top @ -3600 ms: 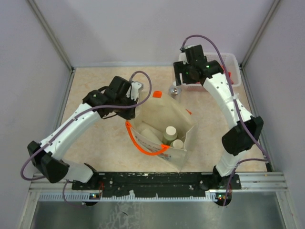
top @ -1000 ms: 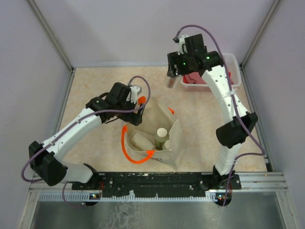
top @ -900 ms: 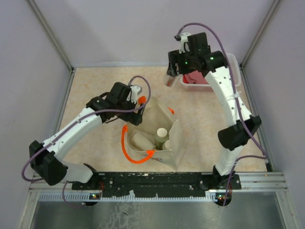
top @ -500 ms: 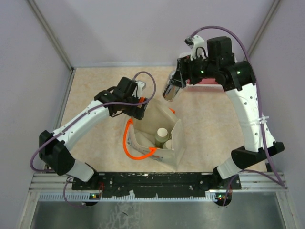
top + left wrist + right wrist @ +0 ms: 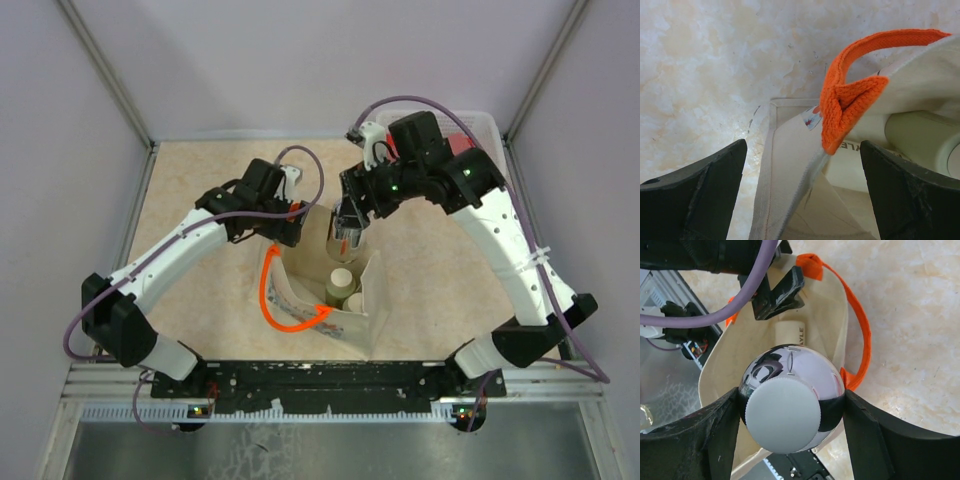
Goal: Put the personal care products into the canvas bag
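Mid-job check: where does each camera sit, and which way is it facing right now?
Top camera: above and behind the arm bases, looking down on the table; both arms show, meeting over the bag.
Left wrist camera: looks down between the open left claw at the bag's rim and orange handle.
Right wrist camera: looks down at the right claw gripping the silver bottle over the bag's mouth.
Shared: both wrist views see a cream bottle inside the bag.
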You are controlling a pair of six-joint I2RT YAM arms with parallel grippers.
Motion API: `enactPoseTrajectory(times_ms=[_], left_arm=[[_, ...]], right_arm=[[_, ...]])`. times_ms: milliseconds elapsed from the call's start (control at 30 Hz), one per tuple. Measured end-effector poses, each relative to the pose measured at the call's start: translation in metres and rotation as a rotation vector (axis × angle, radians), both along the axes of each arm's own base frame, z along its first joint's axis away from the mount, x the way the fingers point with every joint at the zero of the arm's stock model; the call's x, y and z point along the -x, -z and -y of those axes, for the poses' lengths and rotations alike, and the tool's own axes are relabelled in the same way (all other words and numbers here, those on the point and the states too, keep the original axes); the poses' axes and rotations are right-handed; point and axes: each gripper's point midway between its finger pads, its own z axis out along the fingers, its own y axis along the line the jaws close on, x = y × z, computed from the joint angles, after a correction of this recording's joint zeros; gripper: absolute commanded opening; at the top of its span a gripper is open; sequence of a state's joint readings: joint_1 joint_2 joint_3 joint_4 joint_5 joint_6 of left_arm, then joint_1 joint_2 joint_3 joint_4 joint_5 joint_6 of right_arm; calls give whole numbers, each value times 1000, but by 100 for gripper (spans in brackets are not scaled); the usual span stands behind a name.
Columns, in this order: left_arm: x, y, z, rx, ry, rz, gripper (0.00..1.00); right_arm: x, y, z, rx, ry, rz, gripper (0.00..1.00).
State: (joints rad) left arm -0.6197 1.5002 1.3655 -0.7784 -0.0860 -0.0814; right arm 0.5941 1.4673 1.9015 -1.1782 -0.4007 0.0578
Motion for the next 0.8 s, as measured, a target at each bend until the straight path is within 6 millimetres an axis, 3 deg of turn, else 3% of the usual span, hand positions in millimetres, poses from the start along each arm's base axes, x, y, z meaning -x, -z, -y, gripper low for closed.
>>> enactPoseTrajectory(times_ms=[267, 367, 467, 800], left_arm=[[-6, -3, 2, 14, 3, 21, 100], [-6, -5, 2, 17, 6, 22, 100], [-8, -9, 4, 23, 10, 32, 100], [-6, -24, 4, 25, 30, 35, 100]], right_arm=[[27, 10, -15, 19, -74, 13, 0], [34, 35, -14, 62, -81, -18, 0], [37, 75, -9, 141, -69, -68, 0], [17, 82, -28, 104, -33, 73, 0]])
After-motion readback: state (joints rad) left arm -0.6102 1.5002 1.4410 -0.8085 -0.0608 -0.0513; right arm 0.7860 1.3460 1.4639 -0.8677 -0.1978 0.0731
